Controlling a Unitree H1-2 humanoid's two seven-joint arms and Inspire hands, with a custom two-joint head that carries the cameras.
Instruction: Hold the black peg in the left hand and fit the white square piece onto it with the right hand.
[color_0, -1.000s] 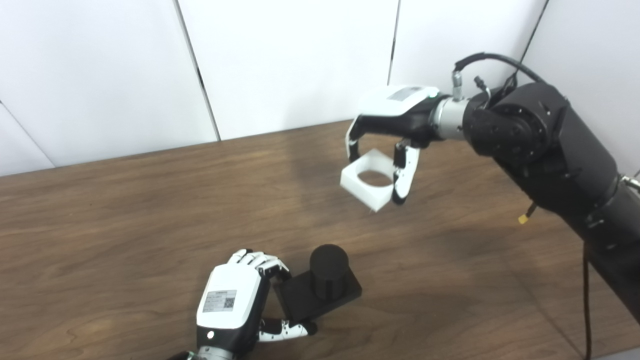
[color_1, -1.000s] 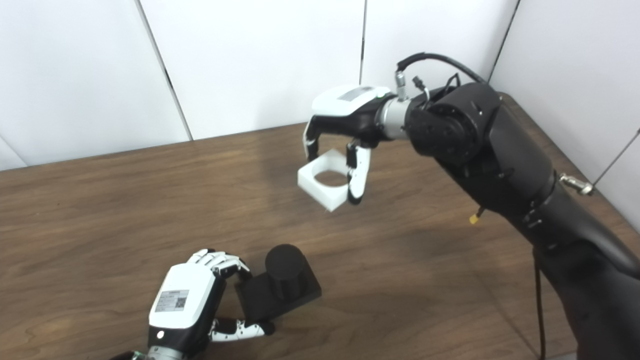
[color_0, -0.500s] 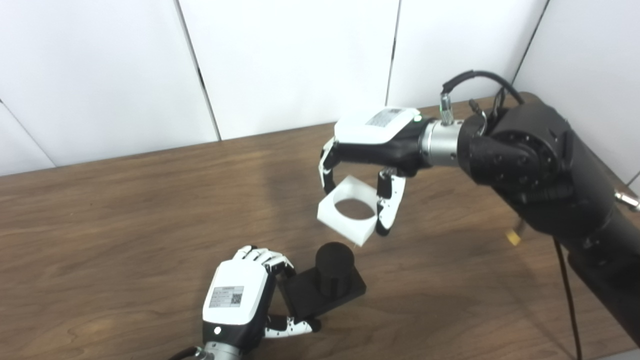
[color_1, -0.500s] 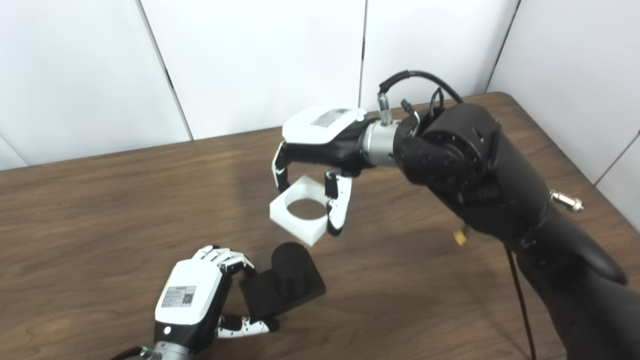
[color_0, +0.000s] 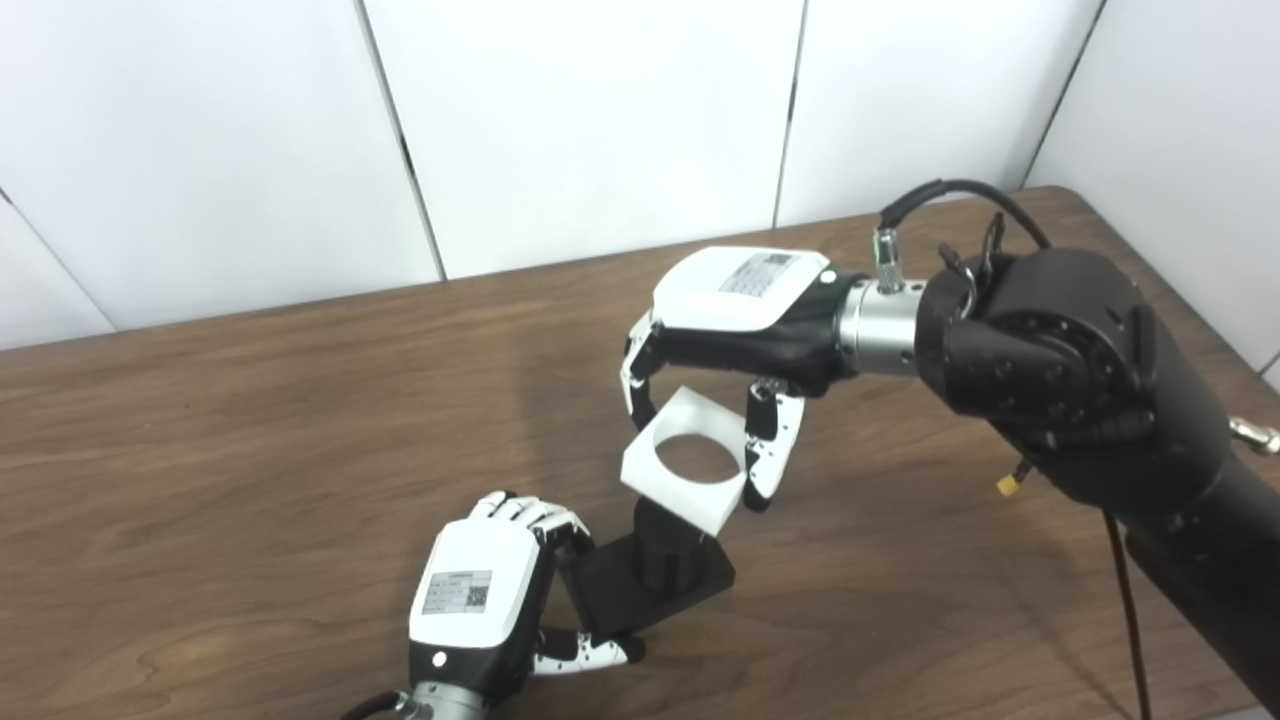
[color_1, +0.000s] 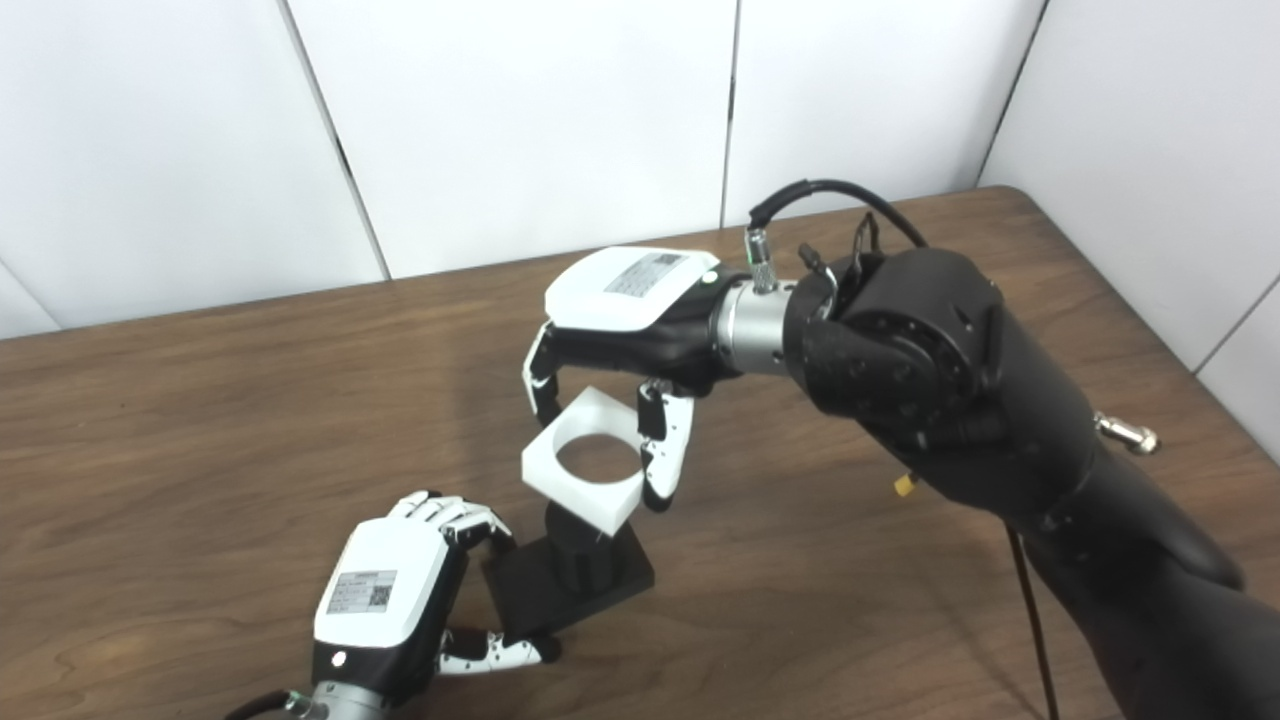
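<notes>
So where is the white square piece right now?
In both eye views the white square piece sits mid-table, held in the right hand, just above the black peg that the left hand grips.

Bkgd only. We see a wooden table (color_0: 250, 420), dark brown w/ lengthwise grain, filling the lower 2/3 of both views; its far edge runs from 9 o'clock up toward 2 o'clock, rounded corner (color_1: 1010, 192) at approx 2 o'clock. Behind it, white wall panels (color_0: 590, 120) w/ thin dark vertical seams (color_0: 400, 140), slightly slanted. Light is even and soft; faint shadows on the tabletop near centre. We see no floor or windows.
</notes>
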